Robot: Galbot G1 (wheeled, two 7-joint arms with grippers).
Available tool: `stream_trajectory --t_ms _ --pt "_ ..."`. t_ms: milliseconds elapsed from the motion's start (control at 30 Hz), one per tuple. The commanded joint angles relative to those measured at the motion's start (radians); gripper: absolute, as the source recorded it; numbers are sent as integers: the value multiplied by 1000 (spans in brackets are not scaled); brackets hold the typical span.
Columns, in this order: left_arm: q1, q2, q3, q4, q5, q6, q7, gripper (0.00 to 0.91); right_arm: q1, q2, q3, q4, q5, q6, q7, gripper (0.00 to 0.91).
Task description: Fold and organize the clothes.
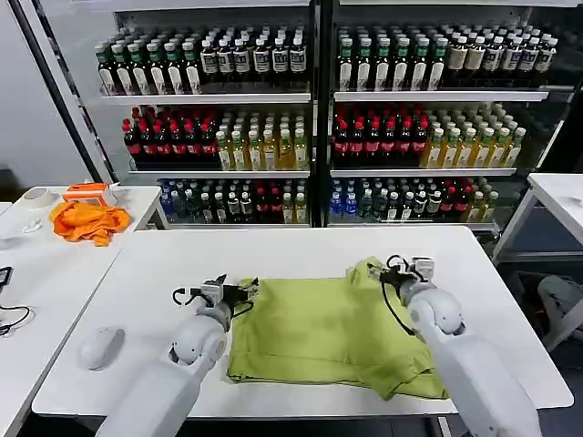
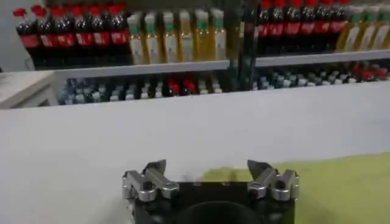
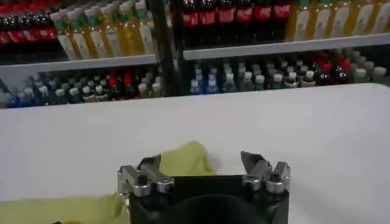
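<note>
The clothes are one light yellow-green T-shirt (image 1: 328, 332) lying partly folded on the white table (image 1: 301, 250). My left gripper (image 1: 228, 288) sits low at the shirt's far left corner, open, with the shirt's corner between its fingers. In the left wrist view the shirt's corner reaches in between that gripper's fingers. My right gripper (image 1: 401, 267) is at the shirt's far right corner, also open. In the right wrist view a raised bump of the shirt (image 3: 183, 159) lies between the open fingers of that gripper (image 3: 200, 163).
Drink shelves (image 1: 310, 127) stand behind the table. A side table to the left holds an orange cloth (image 1: 88, 221), an orange box (image 1: 89, 191) and a tape roll (image 1: 36, 197). A white rounded object (image 1: 100, 347) lies at the near left. Another table (image 1: 560, 196) stands to the right.
</note>
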Motion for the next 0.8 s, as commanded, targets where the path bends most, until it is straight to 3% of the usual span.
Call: stream_trajectory --t_ms 33,100,167,200,300,800 --pt "-49 -7 35 74 -26 19 10 242 95 42 -53 -135 14 -2 0 695" --pt "-36 -3 36 62 -34 25 14 151 93 42 -53 -133 17 -2 1 181" --pt "-19 3 37 52 -40 26 22 91 88 40 -53 -126 19 -2 2 0" --pt "-16 5 36 50 -41 27 24 40 87 39 -53 -123 20 -2 2 0" --pt "0 10 34 42 -52 27 32 20 79 38 -53 -110 22 -2 3 0" --pt "20 22 0 -11 -92 -71 68 20 57 25 -30 -21 6 34 1 0"
